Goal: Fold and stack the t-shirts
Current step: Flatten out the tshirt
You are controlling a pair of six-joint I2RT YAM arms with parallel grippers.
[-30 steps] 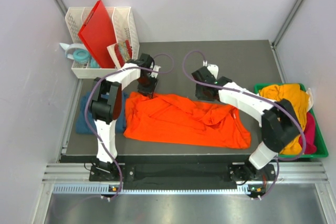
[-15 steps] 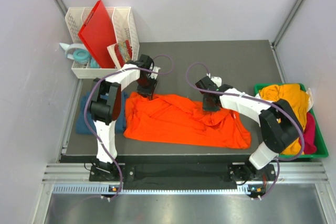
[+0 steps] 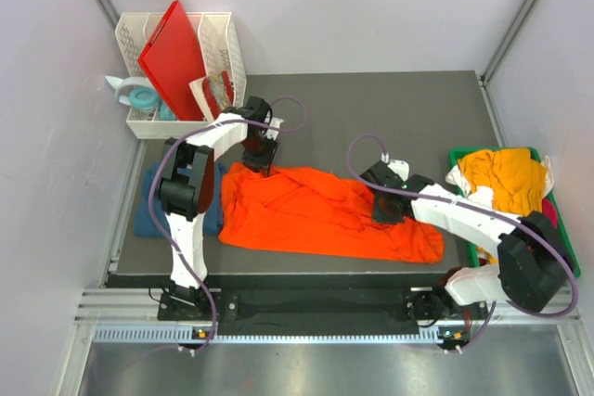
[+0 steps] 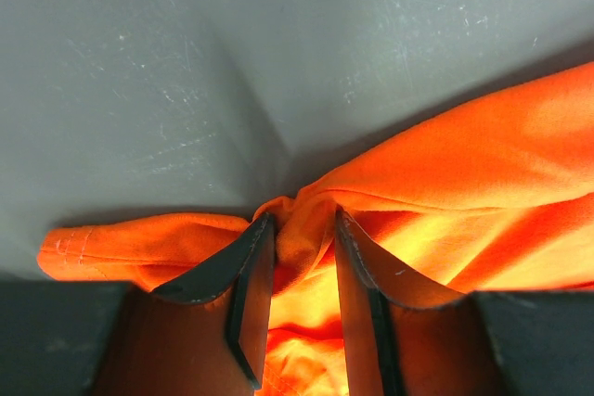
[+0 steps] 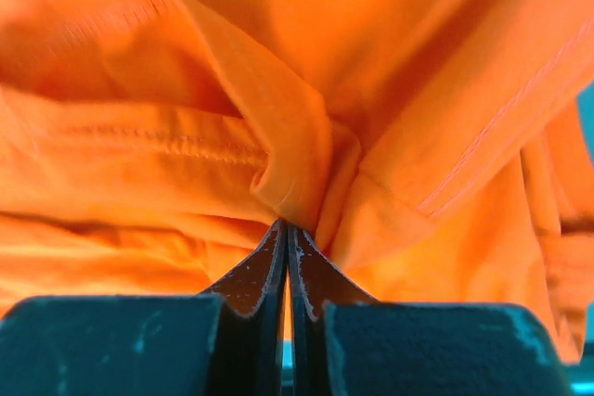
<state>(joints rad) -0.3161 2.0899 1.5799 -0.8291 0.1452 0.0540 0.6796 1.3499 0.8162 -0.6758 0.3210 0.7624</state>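
A bright orange t-shirt [image 3: 316,220] lies spread and wrinkled across the dark mat. My left gripper [image 3: 260,162] is at its far left corner. In the left wrist view that gripper [image 4: 302,234] holds a bunched fold of the orange cloth [image 4: 464,164] between its fingers. My right gripper [image 3: 385,210] sits over the shirt's right half. In the right wrist view it [image 5: 290,227] is pinched shut on a hemmed fold of orange cloth [image 5: 278,136]. A dark teal-blue t-shirt [image 3: 147,215] lies at the left edge, partly under the left arm.
A green bin [image 3: 462,152] at the right holds a mustard-yellow shirt [image 3: 501,178] and pink cloth [image 3: 549,213]. A white rack [image 3: 223,39] with a red plastic board [image 3: 176,48] stands at the back left, with tape rolls [image 3: 141,97] beside it.
My right gripper has moved toward the near right. The right arm's elbow has swung out to the right. The left gripper has stayed put.
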